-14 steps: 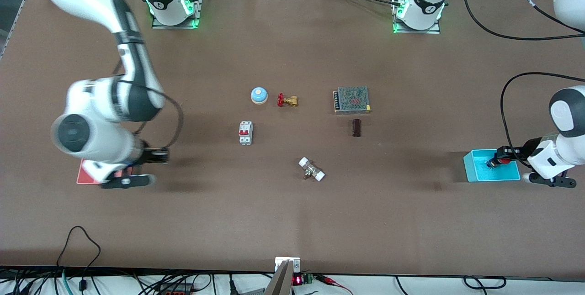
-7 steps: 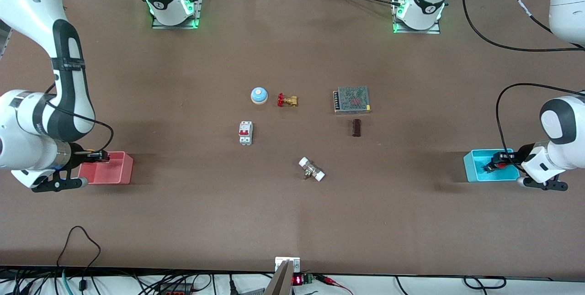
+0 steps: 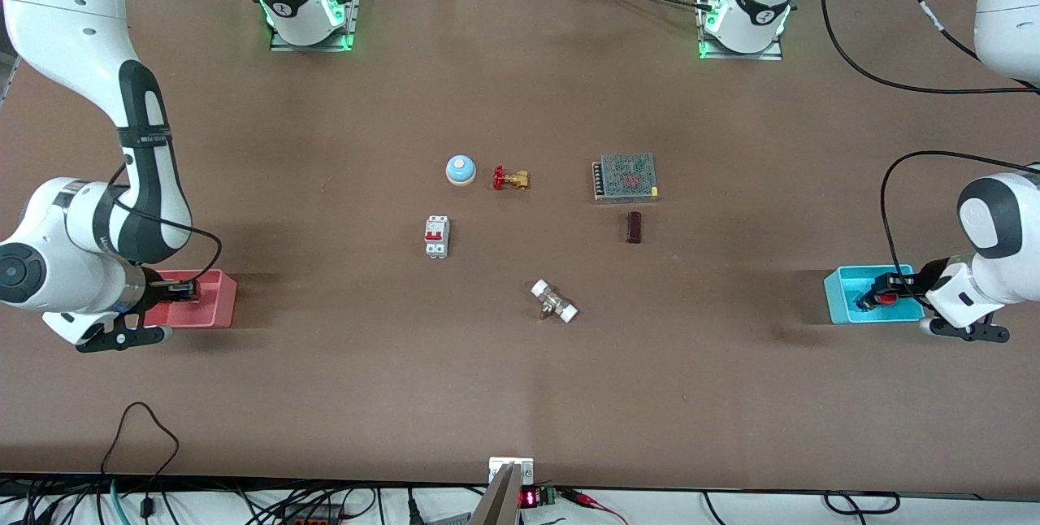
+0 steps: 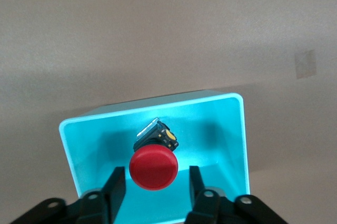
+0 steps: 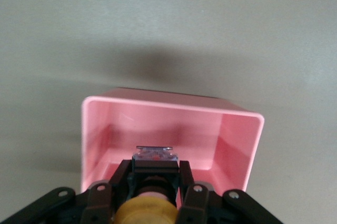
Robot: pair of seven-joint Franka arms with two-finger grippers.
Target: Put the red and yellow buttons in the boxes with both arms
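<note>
The red button [image 4: 153,169] lies in the cyan box [image 4: 231,140], cap toward the camera. My left gripper [image 4: 156,174] is open inside the box, a finger on each side of the cap with a gap to both. In the front view the left gripper [image 3: 877,296] is in the cyan box [image 3: 845,301] at the left arm's end of the table. My right gripper [image 5: 155,169] is shut on the yellow button [image 5: 145,211] and holds it in the pink box [image 5: 237,145]. In the front view the right gripper [image 3: 185,291] is at the pink box [image 3: 213,301].
Mid-table stand a blue dome [image 3: 461,170], a brass valve with a red handle [image 3: 510,179], a white breaker [image 3: 436,236], a mesh-topped power supply [image 3: 625,177], a dark block [image 3: 634,227] and a white-capped fitting [image 3: 554,301].
The right arm swung toward its own end of the table, uncovering the pink box, then brought its gripper down into it. The left gripper shifted slightly at the cyan box.
</note>
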